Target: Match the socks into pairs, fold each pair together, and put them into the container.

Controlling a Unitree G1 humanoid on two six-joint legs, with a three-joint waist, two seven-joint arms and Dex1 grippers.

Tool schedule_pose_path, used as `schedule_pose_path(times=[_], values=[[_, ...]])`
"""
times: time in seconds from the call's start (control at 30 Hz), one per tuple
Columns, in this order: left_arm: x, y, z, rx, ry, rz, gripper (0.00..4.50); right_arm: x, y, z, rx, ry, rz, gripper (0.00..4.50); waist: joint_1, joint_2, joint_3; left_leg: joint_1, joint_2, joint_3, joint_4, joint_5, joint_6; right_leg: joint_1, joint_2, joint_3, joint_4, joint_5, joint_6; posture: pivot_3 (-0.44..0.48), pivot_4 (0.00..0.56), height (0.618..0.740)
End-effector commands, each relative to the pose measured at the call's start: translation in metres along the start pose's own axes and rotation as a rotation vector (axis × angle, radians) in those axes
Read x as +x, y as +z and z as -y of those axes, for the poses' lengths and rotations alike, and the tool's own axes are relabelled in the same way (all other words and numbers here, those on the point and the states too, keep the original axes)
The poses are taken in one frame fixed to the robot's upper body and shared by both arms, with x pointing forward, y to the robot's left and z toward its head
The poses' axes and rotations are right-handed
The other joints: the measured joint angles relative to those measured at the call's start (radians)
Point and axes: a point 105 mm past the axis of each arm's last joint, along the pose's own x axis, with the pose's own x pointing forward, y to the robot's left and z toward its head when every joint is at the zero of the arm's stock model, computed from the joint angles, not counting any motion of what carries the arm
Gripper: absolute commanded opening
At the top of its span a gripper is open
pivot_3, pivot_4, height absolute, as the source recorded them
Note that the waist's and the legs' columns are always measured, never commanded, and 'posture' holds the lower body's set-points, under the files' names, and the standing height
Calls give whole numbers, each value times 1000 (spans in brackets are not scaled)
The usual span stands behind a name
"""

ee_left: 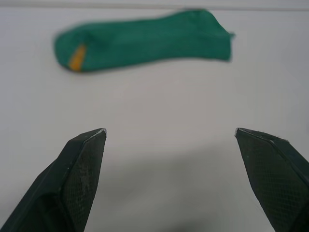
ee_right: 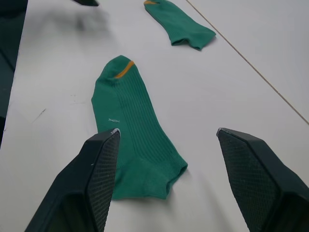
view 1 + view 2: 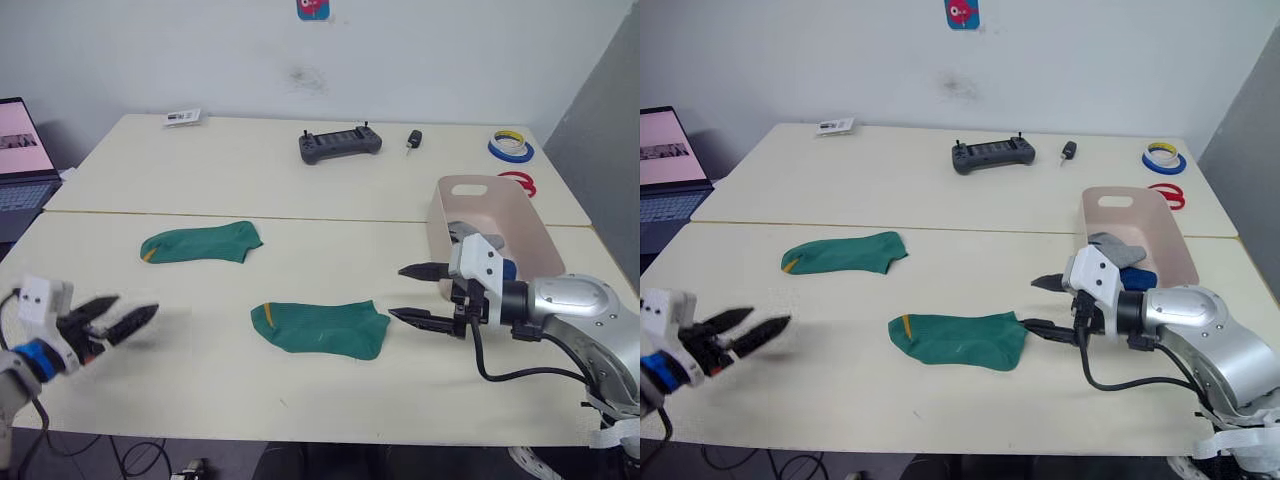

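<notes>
On pale tables (image 3: 300, 190) — two green socks (image 3: 320, 328) — grey wall (image 3: 400, 50) behind.

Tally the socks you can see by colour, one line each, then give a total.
Green socks on the table: 2
Grey socks in the container: 1 visible
Dark blue socks in the container: 1 visible
Total: 4 visible

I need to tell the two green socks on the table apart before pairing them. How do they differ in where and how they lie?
The near green sock lies toward the table's front edge, just ahead of the open right hand; the far green sock lies further back and to the robot's left, nearer the open left hand. The near one's cuff end points at the right hand; the far one has no hand at its cuff. Both lie flat, unfolded, toes to the left, each with a yellow toe mark.
</notes>
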Motion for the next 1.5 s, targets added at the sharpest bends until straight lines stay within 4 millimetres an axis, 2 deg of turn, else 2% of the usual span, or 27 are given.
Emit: schedule_pose_path(times=[0.03,0.1,0.37,0.57,0.7,0.93,1.03,1.2,1.4,1.5], values=[[16,20,-17,-38,85,66,4439,3,18,-1,-57,8,60,3467,0,0,0,0,0,0,0,0,0,0,0,0,0,0,0,0,150,740],[30,24,-20,-95,99,73,4439,6,22,-1,-66,13,71,3467,-1,-1,0,0,0,0,0,0,0,0,0,0,0,0,0,0,150,740],[78,13,-47,-262,332,-6,4439,12,26,-4,-73,23,83,3467,-3,-3,-1,-1,0,0,1,0,0,-1,0,-1,1,0,0,0,150,740],[106,20,-39,-341,309,-15,4439,10,25,-4,-70,15,76,3467,-1,-4,-1,-1,0,0,1,0,0,0,0,-2,1,0,0,0,150,740],[115,19,-36,-366,303,-33,3210,10,25,-4,-69,12,71,3467,-3,-4,-1,-1,-1,0,1,0,0,-1,0,-3,1,0,0,0,150,740],[115,23,-32,-358,279,2,924,10,21,-6,-63,6,63,3467,-2,-4,-1,-1,0,0,1,0,-1,-1,0,-2,1,0,0,0,150,740],[112,31,-32,-343,279,57,17,10,20,-7,-61,6,63,3467,-2,-4,-1,-1,0,0,1,1,-1,0,0,-1,1,0,0,0,150,740],[102,46,-33,-322,285,145,17,12,20,-6,-61,12,66,3467,-2,-4,-1,-1,0,0,1,1,-1,-1,0,-1,1,0,0,0,150,740],[77,82,-43,-266,338,279,17,14,18,-8,-53,19,74,3467,-2,-4,-1,-1,0,0,2,1,-1,0,0,-1,1,0,0,0,150,740],[70,93,-44,-269,350,321,17,15,17,-9,-52,27,76,3467,-1,-4,-1,-1,0,-1,1,1,-1,0,0,-1,1,0,0,0,150,740]])
